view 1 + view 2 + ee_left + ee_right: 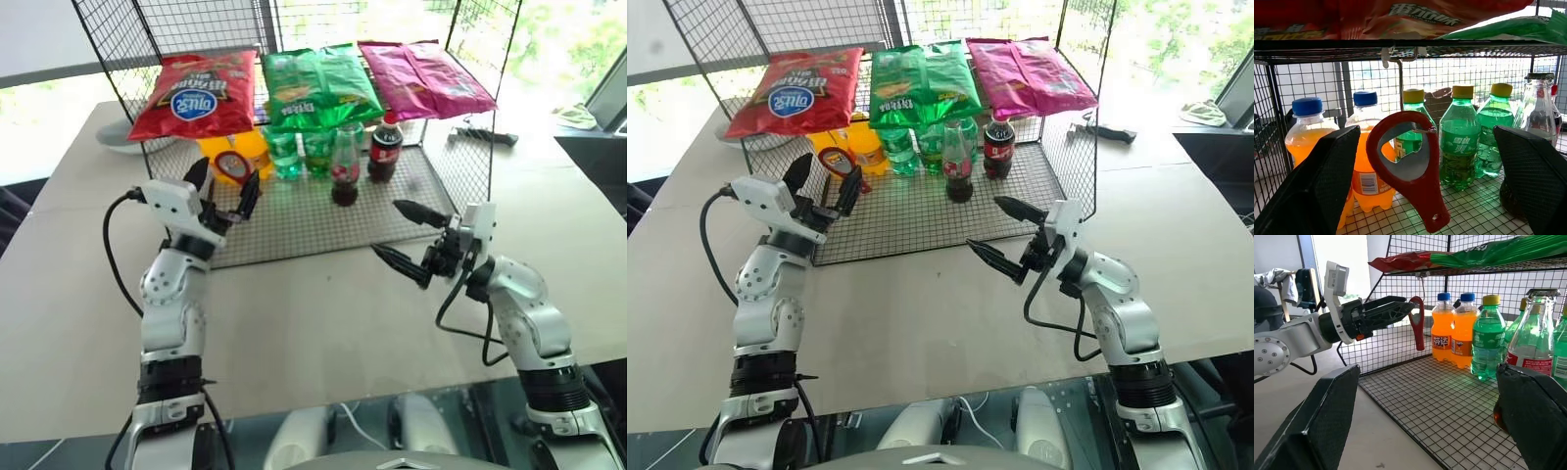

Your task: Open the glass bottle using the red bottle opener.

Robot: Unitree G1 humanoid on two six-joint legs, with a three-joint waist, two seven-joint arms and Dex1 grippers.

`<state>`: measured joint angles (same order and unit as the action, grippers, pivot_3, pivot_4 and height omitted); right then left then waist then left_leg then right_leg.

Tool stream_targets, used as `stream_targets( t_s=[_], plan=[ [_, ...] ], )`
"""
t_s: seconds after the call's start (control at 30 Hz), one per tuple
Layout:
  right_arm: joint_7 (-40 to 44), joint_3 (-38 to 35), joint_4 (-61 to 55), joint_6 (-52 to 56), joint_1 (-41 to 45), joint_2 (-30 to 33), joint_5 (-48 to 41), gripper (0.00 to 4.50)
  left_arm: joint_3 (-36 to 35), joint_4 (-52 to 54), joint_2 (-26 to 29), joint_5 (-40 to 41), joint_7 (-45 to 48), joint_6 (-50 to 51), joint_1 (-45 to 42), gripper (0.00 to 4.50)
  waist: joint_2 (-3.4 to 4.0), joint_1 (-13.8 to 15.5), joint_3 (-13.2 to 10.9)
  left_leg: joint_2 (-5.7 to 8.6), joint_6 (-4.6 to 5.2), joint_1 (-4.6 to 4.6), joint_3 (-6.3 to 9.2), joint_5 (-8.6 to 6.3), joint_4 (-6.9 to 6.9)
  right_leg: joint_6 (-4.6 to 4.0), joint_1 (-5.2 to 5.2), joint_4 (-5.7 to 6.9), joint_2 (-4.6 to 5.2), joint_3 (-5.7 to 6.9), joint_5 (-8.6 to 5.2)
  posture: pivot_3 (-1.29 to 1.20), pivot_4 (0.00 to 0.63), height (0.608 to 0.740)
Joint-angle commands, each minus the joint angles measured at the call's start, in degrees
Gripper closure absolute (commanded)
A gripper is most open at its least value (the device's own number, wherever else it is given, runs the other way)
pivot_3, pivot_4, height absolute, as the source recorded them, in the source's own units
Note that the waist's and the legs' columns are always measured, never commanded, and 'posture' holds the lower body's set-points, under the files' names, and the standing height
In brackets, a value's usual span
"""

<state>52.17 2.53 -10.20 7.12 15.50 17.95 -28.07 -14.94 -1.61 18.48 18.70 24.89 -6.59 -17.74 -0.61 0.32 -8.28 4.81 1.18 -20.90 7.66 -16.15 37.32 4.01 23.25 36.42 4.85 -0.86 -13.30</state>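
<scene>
The red bottle opener (1410, 166) hangs in the wire rack (294, 235), right between the left gripper's (223, 189) wide-open fingers, not touching. The glass bottle (345, 166) stands farther right. The right gripper (409, 235) is wide open, holding nothing.

head pair: down over rack (431, 211) | wrists: close, level, same bottles (1459, 142)

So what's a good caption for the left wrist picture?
Open fingers reach toward the red bottle opener hanging before the drinks.

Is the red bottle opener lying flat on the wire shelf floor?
No: the red bottle opener hangs from a hook under the upper shelf, between the left gripper's open fingers.
</scene>
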Motion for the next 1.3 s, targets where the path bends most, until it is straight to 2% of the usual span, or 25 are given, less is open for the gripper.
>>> stream_targets(
  t_s=[0.03, 0.5, 0.6, 0.7, 0.73, 0.77, 0.8, 0.9, 1.2, 1.3],
  plan=[
    [-0.1, 0.0, -1.4, -1.3, 0.4, -0.2, -0.2, 0.03, 0.4, 0.5, 0.2, -1.3, -1.1, -1.2, -1.4, 0.0, 0.0, 0.0, 0.0, 0.0, 0.0, -0.01, 0.0, 0.0, 0.0, 0.0, 0.01, -0.01, 0.0, 0.0, 0.0, 0.0, 0.15, 0.74],
    [-0.6, 0.1, -1.4, -1.8, 0.7, -0.6, 0.3, 0.03, 0.7, -11.6, 0.6, -1.8, -0.6, -3.1, -8.3, 0.0, -0.01, 0.3, 0.0, 0.01, 0.01, -0.03, -0.04, -0.01, 0.01, 0.0, 0.08, 0.0, -0.01, -0.02, 0.0, 0.0, 0.15, 0.74],
    [-0.7, 0.2, -1.5, -1.9, 0.8, -0.6, 0.4, 0.0, 1.0, -12.5, 0.7, -1.0, 1.4, -3.4, -8.6, 0.8, -0.02, 0.2, 0.0, 0.01, 0.02, -0.05, -0.05, -0.01, 0.01, 0.0, 0.09, -0.01, -0.01, -0.04, 0.0, 0.0, 0.15, 0.74],
    [-0.9, 0.2, -1.5, -2.0, 0.8, -0.6, 0.4, 0.0, 0.8, -12.9, 0.6, -0.7, 2.2, -3.4, -8.6, 2.15, -0.02, 0.2, 0.0, 0.01, 0.02, -0.09, -0.05, -0.01, 0.01, 0.0, 0.14, 0.0, -0.01, -0.03, 0.0, 0.0, 0.15, 0.74],
    [-0.9, 0.2, -1.5, -2.1, 0.8, -0.6, 0.4, 0.0, 0.8, -12.8, 0.5, -0.6, 2.3, -3.4, -8.4, 2.27, -0.02, 0.2, 0.0, 0.01, 0.02, -0.1, -0.05, -0.01, 0.01, 0.0, 0.14, 0.0, -0.01, -0.03, 0.0, 0.0, 0.15, 0.74],
    [-0.9, 0.2, -1.5, -2.1, 0.8, -0.6, 0.4, 0.0, 0.8, -12.8, 0.5, -0.5, 2.4, -3.4, -8.4, 2.94, -0.02, 0.2, 0.0, 0.0, 0.02, -0.1, -0.04, -0.01, 0.01, 0.0, 0.14, 0.0, -0.01, -0.04, 0.0, 0.0, 0.15, 0.74],
    [-1.0, 0.2, -1.4, -2.1, 1.0, -0.7, 0.5, 0.0, 0.8, -12.8, 0.5, -0.4, 2.5, -3.4, -8.2, 3.13, -0.02, 0.2, 0.0, 0.0, 0.02, -0.1, -0.05, -0.01, 0.01, 0.0, 0.14, 0.0, 0.0, -0.04, 0.0, 0.0, 0.15, 0.74],
    [-1.3, 0.2, -1.0, -2.7, 1.6, -0.9, 0.8, 0.0, 0.8, -12.3, 0.3, -0.1, 2.8, -3.4, -7.6, 4.43, -0.02, 0.2, 0.0, 0.0, 0.02, -0.1, -0.04, -0.01, 0.01, 0.0, 0.15, 0.0, -0.01, -0.04, 0.0, 0.0, 0.15, 0.74],
    [-2.9, -0.1, 0.5, -4.8, 2.7, -1.3, 2.7, 0.0, 0.3, -10.4, 0.0, 1.2, 2.7, -3.0, -6.2, 4.47, -0.02, 0.2, 0.0, 0.01, 0.02, -0.1, -0.06, -0.01, 0.01, 0.0, 0.15, 0.01, -0.01, -0.05, 0.0, 0.0, 0.15, 0.74],
    [-3.0, 0.0, 0.7, -5.1, 2.8, -1.4, 2.8, 0.0, -0.3, -8.1, -0.7, 3.9, 2.7, -2.2, -6.1, 4.47, -0.02, 0.2, 0.0, 0.01, 0.02, -0.11, -0.06, -0.01, 0.01, 0.0, 0.16, 0.01, -0.01, -0.05, 0.0, 0.0, 0.15, 0.74]
  ],
)
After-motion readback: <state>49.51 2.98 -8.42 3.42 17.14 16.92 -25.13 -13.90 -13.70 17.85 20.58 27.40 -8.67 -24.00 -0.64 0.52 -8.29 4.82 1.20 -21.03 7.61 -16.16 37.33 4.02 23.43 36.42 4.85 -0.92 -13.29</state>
